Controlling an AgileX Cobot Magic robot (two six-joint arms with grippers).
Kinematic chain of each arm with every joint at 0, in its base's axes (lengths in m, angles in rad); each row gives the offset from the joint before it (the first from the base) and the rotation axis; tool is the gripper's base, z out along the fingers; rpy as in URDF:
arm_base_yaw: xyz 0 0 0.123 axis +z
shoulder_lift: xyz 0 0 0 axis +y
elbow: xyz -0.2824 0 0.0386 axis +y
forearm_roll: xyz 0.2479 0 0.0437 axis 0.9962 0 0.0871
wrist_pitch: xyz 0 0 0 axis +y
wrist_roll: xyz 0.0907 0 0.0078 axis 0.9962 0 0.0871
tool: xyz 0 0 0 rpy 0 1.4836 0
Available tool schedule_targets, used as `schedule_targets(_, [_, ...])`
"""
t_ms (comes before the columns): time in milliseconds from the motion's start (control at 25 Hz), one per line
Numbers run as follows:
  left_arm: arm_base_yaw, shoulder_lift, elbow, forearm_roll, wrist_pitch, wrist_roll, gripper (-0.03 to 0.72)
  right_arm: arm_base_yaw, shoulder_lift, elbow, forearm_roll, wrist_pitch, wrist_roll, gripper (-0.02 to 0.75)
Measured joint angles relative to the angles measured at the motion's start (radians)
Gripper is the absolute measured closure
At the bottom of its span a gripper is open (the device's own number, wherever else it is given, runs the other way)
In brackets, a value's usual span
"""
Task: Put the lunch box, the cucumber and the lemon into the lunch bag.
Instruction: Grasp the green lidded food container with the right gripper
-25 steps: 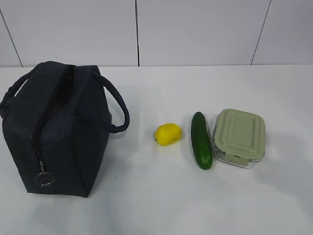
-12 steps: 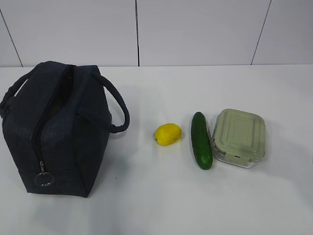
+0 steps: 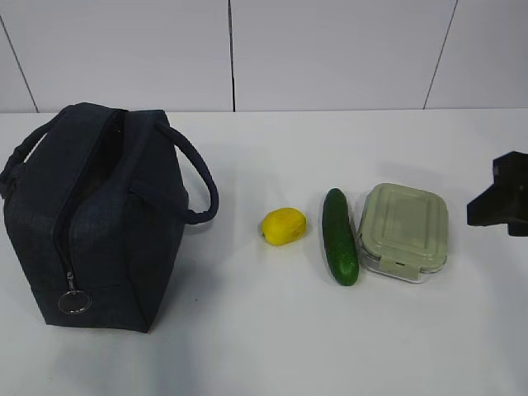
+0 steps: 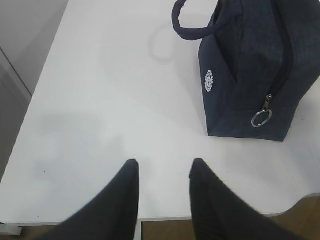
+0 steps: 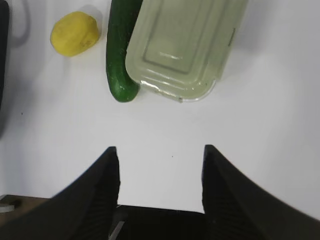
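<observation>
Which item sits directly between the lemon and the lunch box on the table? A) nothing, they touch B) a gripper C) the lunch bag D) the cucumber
D: in the exterior view the cucumber lies lengthwise between the lemon on its left and the lunch box on its right, close against the box's side; the lunch bag stands well off to the left.

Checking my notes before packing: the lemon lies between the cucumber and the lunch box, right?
No. The cucumber lies in the middle, between the lemon and the lunch box. The exterior view shows the order plainly.
</observation>
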Motion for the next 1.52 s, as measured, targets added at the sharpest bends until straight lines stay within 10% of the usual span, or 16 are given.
schedule_targets(360, [0.000, 0.000, 0.000, 0.000, 0.000, 0.000, 0.442, -0.020, 0.186, -0.100, 0.207, 0.029, -0.138, 0.332])
schedule_targets(760, [0.000, 0.000, 0.000, 0.000, 0.000, 0.000, 0.442, -0.259, 0.309, -0.108, 0.556, 0.275, -0.514, 0.332])
schedule_targets(1520, [0.000, 0.000, 0.000, 0.000, 0.000, 0.000, 0.442, -0.488, 0.590, -0.108, 0.762, 0.409, -0.872, 0.332])
